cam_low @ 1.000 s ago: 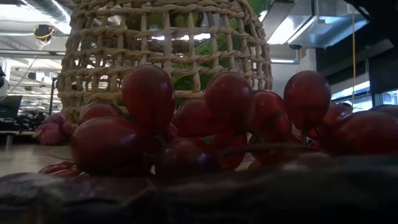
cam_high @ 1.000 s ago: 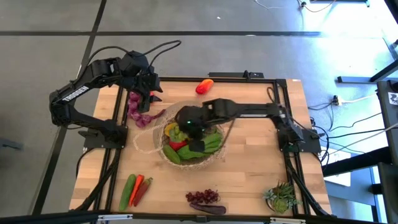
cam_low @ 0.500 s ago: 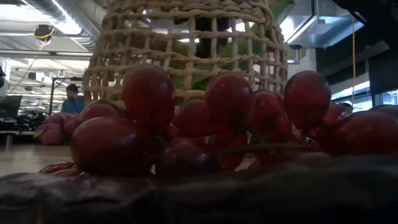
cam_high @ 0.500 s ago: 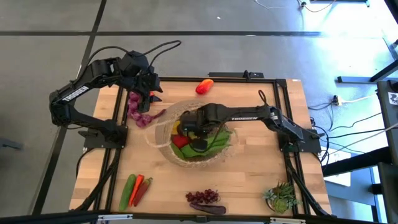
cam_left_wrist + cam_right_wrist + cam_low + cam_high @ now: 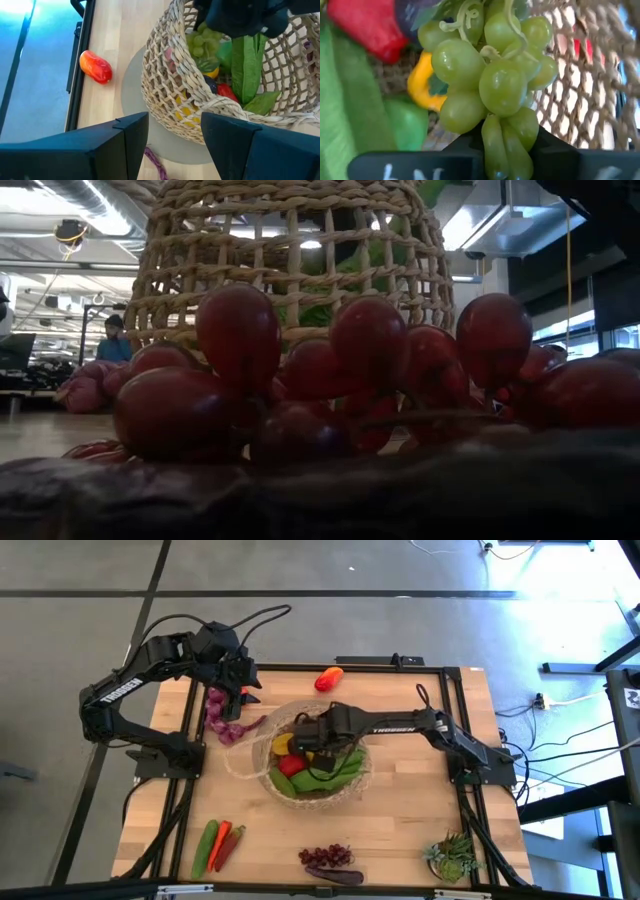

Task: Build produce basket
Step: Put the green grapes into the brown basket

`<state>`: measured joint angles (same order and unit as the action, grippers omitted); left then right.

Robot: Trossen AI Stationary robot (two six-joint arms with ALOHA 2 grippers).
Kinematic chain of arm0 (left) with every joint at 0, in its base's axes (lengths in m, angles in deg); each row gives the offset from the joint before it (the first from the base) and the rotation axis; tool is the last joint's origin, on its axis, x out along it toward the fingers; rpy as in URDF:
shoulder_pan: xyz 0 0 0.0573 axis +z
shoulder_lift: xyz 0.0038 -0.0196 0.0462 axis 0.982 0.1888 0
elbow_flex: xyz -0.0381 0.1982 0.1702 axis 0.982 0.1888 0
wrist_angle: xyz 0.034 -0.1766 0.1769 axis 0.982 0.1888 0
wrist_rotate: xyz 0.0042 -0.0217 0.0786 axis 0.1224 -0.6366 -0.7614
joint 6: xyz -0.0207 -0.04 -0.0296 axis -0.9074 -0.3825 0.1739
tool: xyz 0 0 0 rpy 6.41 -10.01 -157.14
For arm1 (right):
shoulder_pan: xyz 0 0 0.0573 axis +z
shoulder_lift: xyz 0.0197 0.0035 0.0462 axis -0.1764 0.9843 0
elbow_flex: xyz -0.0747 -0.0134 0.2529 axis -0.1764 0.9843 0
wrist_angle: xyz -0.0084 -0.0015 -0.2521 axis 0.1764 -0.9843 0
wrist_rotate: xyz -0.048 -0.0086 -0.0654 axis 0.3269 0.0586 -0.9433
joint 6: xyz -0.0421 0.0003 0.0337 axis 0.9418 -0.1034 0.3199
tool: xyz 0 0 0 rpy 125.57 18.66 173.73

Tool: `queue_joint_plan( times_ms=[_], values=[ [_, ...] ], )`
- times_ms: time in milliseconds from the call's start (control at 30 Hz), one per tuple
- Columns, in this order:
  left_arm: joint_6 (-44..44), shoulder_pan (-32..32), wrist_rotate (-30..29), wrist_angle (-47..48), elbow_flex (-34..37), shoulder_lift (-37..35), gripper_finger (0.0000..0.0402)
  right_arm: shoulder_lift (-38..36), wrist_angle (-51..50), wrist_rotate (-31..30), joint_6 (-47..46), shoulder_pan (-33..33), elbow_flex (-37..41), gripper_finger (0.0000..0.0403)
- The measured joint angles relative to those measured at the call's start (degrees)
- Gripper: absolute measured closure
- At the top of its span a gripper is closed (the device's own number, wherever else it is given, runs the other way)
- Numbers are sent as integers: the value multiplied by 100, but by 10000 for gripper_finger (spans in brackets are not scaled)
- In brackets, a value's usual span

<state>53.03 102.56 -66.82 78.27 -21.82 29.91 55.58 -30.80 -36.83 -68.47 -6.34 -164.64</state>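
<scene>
Showing in both wrist views, green grapes pinched above the basket

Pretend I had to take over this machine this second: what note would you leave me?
Right gripper: over the basket, shut on a green grape bunch, not yet let go.
Left gripper: waiting open at the table's far left, empty, by the purple pieces.
Already in the basket: yellow pepper, red pepper, green leaves.
Left on the table: red-orange pepper at the far edge; cucumber and chillies near left; dark grapes near middle.
The potted plant stays put.
</scene>
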Motion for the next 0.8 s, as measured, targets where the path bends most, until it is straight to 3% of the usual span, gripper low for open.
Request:
queue_joint_plan(
  times_ms=[267,500,800],
  values=[
    [-4,0,0,-2,0,0,230,7,237,-25,-144,-121,245,335],
    [-4,0,0,-2,0,0,230,4,379,-436,67,-160,243,282],
    [-7,2,0,-2,0,0,230,4,479,-530,336,-178,243,219]
  ],
)
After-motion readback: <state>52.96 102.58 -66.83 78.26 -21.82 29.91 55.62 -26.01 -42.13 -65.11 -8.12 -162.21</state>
